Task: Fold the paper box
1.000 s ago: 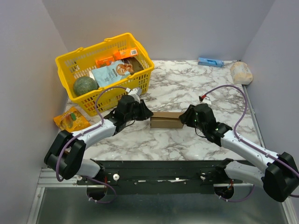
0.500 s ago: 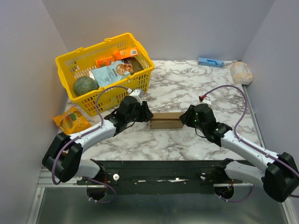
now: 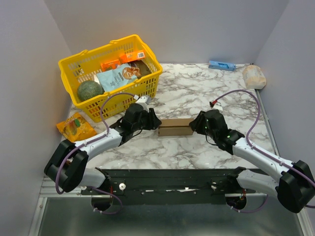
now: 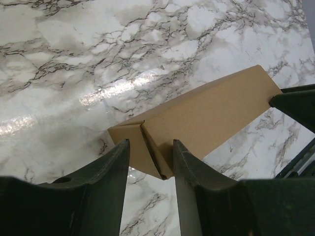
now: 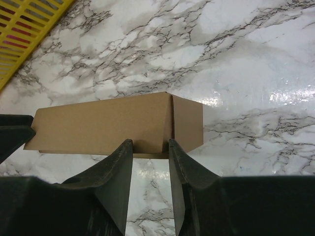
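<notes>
The paper box [image 3: 175, 127] is a small plain brown carton lying lengthwise on the marble table between my two arms. My left gripper [image 3: 153, 123] is at its left end. In the left wrist view the open fingers [image 4: 150, 143] straddle the near corner of the box [image 4: 206, 113], where the end flap [image 4: 129, 140] stands slightly ajar. My right gripper [image 3: 195, 125] is at the right end. Its open fingers [image 5: 150, 142] rest against the lower near edge of the box [image 5: 103, 123], just left of the closed end flap [image 5: 188, 123].
A yellow basket [image 3: 69, 66] with groceries stands at the back left, and its corner shows in the right wrist view [image 5: 24, 24]. An orange packet [image 3: 75, 126] lies left of the left arm. A small blue box [image 3: 221, 65] and a pale wrapped item [image 3: 254, 76] sit at the back right.
My left gripper has opened wider at the box's left end and its arm has shifted slightly. The box and the right arm have barely moved.
</notes>
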Tool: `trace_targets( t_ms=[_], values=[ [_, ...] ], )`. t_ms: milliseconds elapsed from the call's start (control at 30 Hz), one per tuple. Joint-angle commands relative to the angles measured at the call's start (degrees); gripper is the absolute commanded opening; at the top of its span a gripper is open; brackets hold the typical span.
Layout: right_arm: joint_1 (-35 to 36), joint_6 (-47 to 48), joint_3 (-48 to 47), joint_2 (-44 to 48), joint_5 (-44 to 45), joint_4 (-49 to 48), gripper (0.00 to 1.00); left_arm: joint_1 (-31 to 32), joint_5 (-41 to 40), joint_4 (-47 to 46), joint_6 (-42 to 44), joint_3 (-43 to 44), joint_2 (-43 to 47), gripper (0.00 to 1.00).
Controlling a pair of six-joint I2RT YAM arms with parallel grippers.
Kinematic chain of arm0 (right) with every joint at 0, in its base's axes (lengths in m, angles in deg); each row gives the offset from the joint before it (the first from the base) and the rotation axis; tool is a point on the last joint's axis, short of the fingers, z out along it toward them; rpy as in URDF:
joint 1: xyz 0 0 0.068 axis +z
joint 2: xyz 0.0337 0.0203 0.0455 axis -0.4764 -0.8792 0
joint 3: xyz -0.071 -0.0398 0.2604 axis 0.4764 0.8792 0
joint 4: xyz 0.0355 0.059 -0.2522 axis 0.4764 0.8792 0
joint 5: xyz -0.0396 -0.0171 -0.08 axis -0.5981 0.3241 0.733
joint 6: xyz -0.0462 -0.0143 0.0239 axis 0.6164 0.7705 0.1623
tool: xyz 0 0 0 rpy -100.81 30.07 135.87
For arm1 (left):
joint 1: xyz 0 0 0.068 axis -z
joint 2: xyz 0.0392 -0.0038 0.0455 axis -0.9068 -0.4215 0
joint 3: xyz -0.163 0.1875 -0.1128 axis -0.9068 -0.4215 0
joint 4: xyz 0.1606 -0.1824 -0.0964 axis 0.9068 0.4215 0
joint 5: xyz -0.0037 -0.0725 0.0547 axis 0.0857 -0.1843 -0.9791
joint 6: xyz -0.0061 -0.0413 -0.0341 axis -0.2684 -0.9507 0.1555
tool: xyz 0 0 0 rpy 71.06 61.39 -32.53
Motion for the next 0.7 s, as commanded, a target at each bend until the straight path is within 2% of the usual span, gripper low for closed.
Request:
trace_targets(
  t_ms=[0, 233, 400, 500, 533, 667],
  values=[
    [-0.29, 1.36, 1.62, 0.15, 2.70, 4.20, 0.41, 0.29, 2.07, 4.30, 1.04, -5.62, -2.16, 0.45],
    [-0.29, 2.41, 0.39, 0.41, 2.69, 4.98, 0.43, 0.29, 2.68, 0.52, 1.83, -9.23, -1.71, 0.32],
    [-0.55, 6.27, -3.21, 0.68, 2.17, 7.78, 0.59, 0.29, 2.68, -0.45, 3.76, -9.67, -2.77, 0.27],
    [-3.53, 7.42, -4.71, 1.03, -2.56, 8.41, 0.65, 0.29, 2.24, -0.28, 4.46, -9.76, -3.12, 0.25],
    [-5.89, 7.60, -4.71, 1.20, -6.06, 8.41, 0.65, 0.29, 2.07, -0.36, 4.55, -9.76, -3.21, 0.25],
    [-7.85, 8.39, -4.19, 2.61, -10.83, 7.54, 0.65, 0.29, 1.80, -0.45, 4.73, -10.02, -3.03, 0.25]
  ],
)
